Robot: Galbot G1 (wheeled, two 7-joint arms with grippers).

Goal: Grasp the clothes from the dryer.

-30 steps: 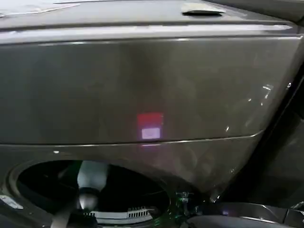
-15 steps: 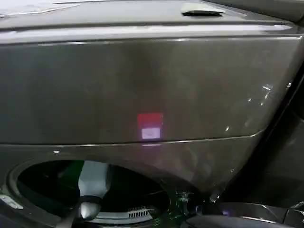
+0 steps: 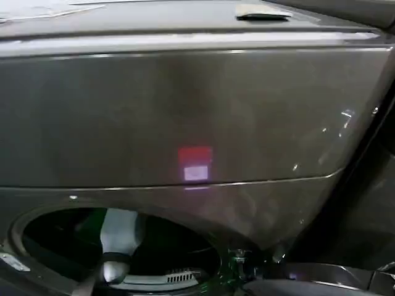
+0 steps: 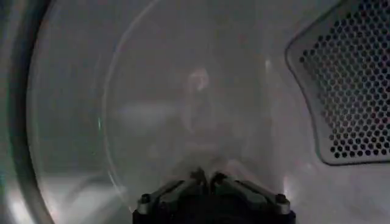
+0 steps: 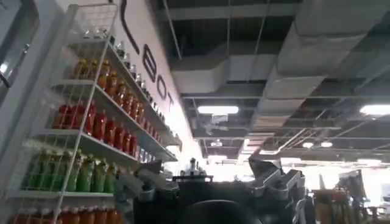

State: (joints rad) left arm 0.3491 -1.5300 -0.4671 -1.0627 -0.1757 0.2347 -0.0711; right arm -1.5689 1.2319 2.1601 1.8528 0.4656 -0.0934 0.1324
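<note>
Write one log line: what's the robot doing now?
left gripper: inside dryer drum, fingers together | right gripper: parked outside, open, pointing up

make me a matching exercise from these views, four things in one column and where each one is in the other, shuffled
Things:
1. left gripper
2. right gripper
3. red and white sticker
4. flat pale item

Places:
A. on the dryer's front panel, above the porthole
B. inside the drum
C. lying on top of the dryer
D. out in the room, beside shelves of bottles

Pairs: 1-B, 2-D, 3-A, 4-C
</note>
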